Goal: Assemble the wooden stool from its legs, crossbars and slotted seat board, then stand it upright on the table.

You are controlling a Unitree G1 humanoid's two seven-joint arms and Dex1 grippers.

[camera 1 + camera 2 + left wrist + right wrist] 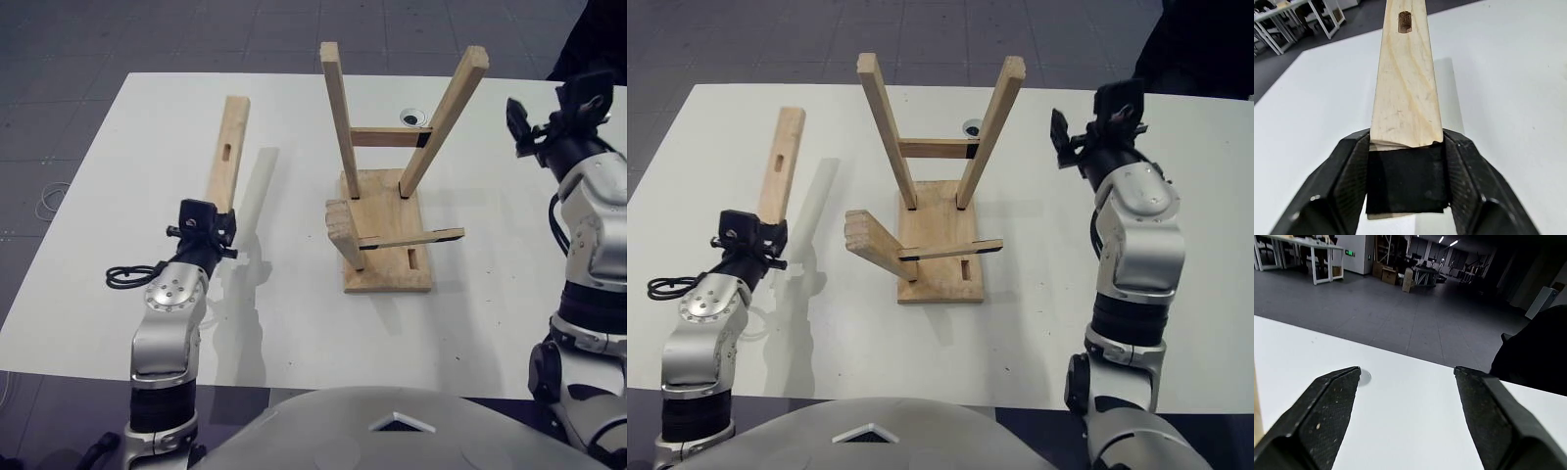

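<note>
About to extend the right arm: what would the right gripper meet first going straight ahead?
Probably nothing: the open right gripper points over bare table toward its far edge, the half-built stool off to its left. Depth is unclear.

Pale bare-wood leg (1406, 93), smooth matt white table (470, 323)

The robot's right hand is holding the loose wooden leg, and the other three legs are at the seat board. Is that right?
Not quite. It is the left hand that holds the loose leg, as the left wrist view shows. The right hand is open with nothing in it. The rest is right: the other three legs are at the seat board.
</note>
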